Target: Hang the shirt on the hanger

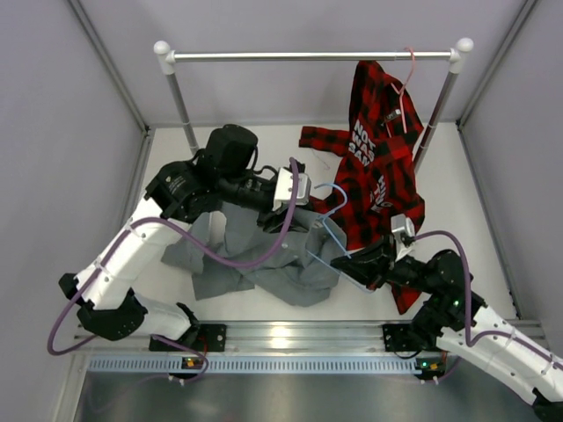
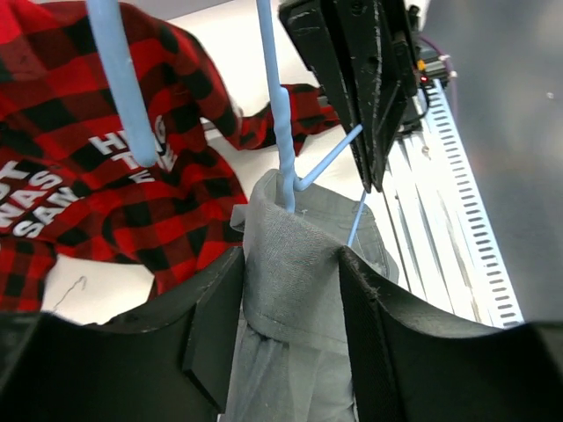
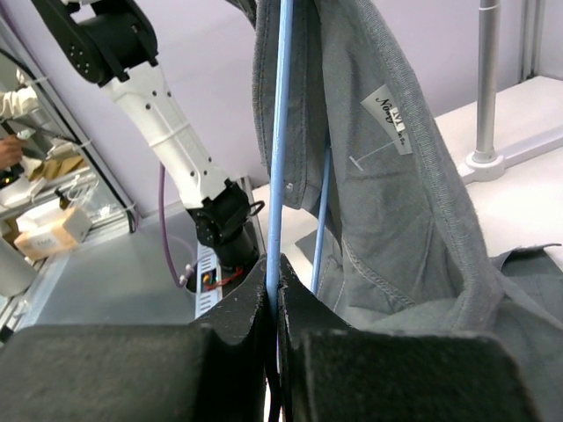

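The grey shirt (image 1: 255,259) lies bunched on the table, with its collar lifted. My left gripper (image 1: 295,191) is closing on the collar fabric (image 2: 295,264), which fills the gap between its fingers. The light-blue hanger (image 1: 330,220) stands between the two grippers, its neck (image 2: 281,132) rising out of the collar and its hook (image 2: 123,79) above. My right gripper (image 1: 354,261) is shut on a lower wire of the hanger (image 3: 280,158). In the right wrist view the shirt (image 3: 396,176) drapes over the hanger wires, its neck label showing.
A red-and-black plaid shirt (image 1: 378,158) hangs from a pink hanger (image 1: 407,75) on the rail (image 1: 312,55) and spreads onto the table at right. The rail's posts (image 1: 182,101) stand at the back. A metal strip (image 1: 290,338) runs along the near edge.
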Robot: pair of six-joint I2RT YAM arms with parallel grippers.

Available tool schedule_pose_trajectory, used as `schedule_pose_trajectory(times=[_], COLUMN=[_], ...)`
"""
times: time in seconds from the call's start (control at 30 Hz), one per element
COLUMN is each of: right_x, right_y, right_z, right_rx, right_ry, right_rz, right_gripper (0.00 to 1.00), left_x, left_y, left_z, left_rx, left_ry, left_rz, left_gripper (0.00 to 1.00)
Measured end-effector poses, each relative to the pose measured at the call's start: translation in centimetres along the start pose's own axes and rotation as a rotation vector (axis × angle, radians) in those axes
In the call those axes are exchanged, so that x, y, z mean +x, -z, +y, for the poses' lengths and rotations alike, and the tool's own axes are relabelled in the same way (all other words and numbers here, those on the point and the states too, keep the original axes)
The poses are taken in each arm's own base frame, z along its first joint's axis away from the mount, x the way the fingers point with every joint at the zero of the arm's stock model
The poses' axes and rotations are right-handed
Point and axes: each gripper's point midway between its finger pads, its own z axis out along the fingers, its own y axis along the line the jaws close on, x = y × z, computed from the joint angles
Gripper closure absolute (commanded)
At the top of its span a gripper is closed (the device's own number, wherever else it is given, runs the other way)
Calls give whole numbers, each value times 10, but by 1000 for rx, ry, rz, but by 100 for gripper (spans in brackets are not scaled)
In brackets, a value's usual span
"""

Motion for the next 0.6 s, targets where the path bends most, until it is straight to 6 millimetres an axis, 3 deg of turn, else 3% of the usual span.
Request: schedule_pose_trajectory(times=[0.13,0.27,0.33,0.4,0.6], right_x=[1,2,2,3,3], right_y=[3,4,5,5,5], right_z=[4,8,10,12,16], right_rx=[-18,-41,-53,-65,-86], right_ry=[18,36,45,51,62], right_rz=[6,15,21,31,48], right_gripper=[100,100,100,100,100], left_x=[3,10,16,19,18], left_y=[-4,-8,-10,-11,-10], left_z=[-9,-16,-20,-22,-27], left_rx=[58,94,110,118,144], left_ry=[20,48,73,90,93], left_rz=[-3,1,12,20,3], left_gripper=[53,46,59,100,100])
